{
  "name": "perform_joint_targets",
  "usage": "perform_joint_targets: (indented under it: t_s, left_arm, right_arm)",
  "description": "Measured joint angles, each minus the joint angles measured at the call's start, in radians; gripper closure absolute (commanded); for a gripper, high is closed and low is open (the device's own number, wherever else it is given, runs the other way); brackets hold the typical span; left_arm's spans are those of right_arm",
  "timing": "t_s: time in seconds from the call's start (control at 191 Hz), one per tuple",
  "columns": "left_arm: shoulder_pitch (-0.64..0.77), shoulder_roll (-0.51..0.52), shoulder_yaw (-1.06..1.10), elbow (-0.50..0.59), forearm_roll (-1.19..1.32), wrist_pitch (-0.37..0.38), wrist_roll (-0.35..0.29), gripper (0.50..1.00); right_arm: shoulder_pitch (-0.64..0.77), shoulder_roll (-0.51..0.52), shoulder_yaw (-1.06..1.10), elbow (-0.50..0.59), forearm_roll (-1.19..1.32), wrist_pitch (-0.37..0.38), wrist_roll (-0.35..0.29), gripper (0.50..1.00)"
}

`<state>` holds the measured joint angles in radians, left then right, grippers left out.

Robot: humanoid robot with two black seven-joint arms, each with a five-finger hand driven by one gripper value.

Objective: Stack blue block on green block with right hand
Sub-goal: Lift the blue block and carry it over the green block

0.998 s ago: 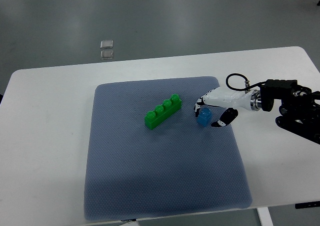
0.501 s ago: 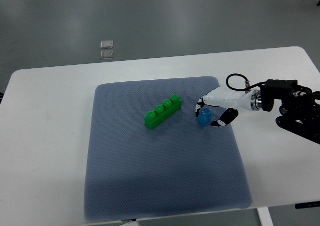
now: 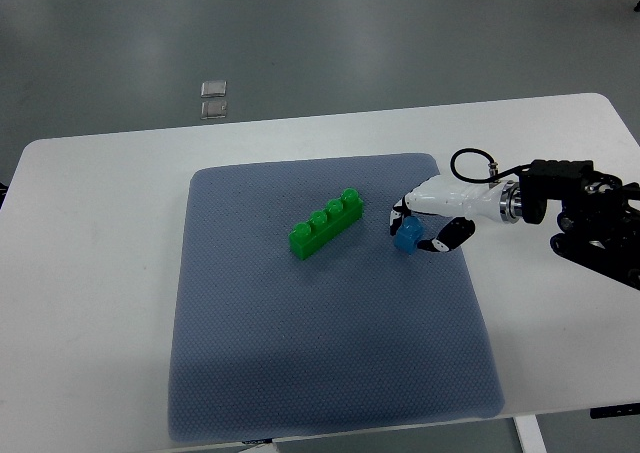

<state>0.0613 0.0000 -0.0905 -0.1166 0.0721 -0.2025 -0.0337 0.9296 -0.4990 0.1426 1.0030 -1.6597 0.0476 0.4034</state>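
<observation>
From above, a white surface with rounded corners carries a blue-grey mat, its weave finely dotted and its edges slightly wavy. Near the middle of the mat lies the green block, a long glossy plastic brick with four round studs in a row, set on a diagonal with its far end toward the right.

To the right of it, a short way off and not touching it, sits the blue block, small and roughly cubic, of the same shiny plastic. The right hand comes in from the right edge, a smooth white shell with black joints, on a black arm with a loop of thin cable over the wrist. Its fingers curl over the far side of the blue block and the thumb presses in from the near right, so the hand is closed around the block. Whether the block is off the mat I cannot tell.

On the grey floor beyond the far edge lie two small pale square pieces. No writing is readable anywhere.
</observation>
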Motion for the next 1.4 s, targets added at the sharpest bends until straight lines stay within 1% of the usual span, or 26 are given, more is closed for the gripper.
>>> perform_joint_targets:
  t_s: [0.047, 0.099, 0.104, 0.146, 0.193, 0.334, 0.381, 0.642, 0.857, 1.133, 1.28, 1.4]
  left_arm:
    - [0.0, 0.0, 0.0, 0.0, 0.0, 0.0, 0.0, 0.5]
    - [0.0, 0.0, 0.0, 0.0, 0.0, 0.0, 0.0, 0.5]
    - [0.0, 0.0, 0.0, 0.0, 0.0, 0.0, 0.0, 0.5]
    - [0.0, 0.0, 0.0, 0.0, 0.0, 0.0, 0.0, 0.5]
    - [0.0, 0.0, 0.0, 0.0, 0.0, 0.0, 0.0, 0.5]
    - [0.0, 0.0, 0.0, 0.0, 0.0, 0.0, 0.0, 0.5]
    - [0.0, 0.0, 0.0, 0.0, 0.0, 0.0, 0.0, 0.5]
    - [0.0, 0.0, 0.0, 0.0, 0.0, 0.0, 0.0, 0.5]
    - [0.0, 0.0, 0.0, 0.0, 0.0, 0.0, 0.0, 0.5]
    - [0.0, 0.0, 0.0, 0.0, 0.0, 0.0, 0.0, 0.5]
    - [0.0, 0.0, 0.0, 0.0, 0.0, 0.0, 0.0, 0.5]
    - [0.0, 0.0, 0.0, 0.0, 0.0, 0.0, 0.0, 0.5]
  right_arm:
    - [0.0, 0.0, 0.0, 0.0, -0.002, 0.0, 0.0, 0.861]
    - [0.0, 0.0, 0.0, 0.0, -0.007, 0.0, 0.0, 0.861]
    - [0.0, 0.0, 0.0, 0.0, -0.008, 0.0, 0.0, 0.887]
    - [0.0, -0.001, 0.0, 0.0, -0.01, 0.0, 0.0, 0.895]
    - [0.0, -0.001, 0.0, 0.0, -0.013, -0.001, 0.0, 0.916]
    - [0.0, -0.001, 0.0, 0.0, -0.016, -0.002, 0.0, 0.934]
    - [0.0, -0.001, 0.0, 0.0, -0.016, -0.003, 0.0, 0.951]
    - [0.007, -0.005, 0.001, 0.0, -0.017, -0.009, 0.003, 0.951]
    - [0.065, -0.012, 0.013, 0.0, -0.004, -0.008, 0.011, 0.951]
    - [0.146, 0.003, 0.017, 0.0, 0.016, 0.021, 0.008, 0.948]
    - [0.176, 0.031, 0.018, 0.0, 0.073, 0.055, 0.001, 0.948]
    - [0.184, 0.06, 0.019, 0.0, 0.099, 0.061, -0.008, 0.948]
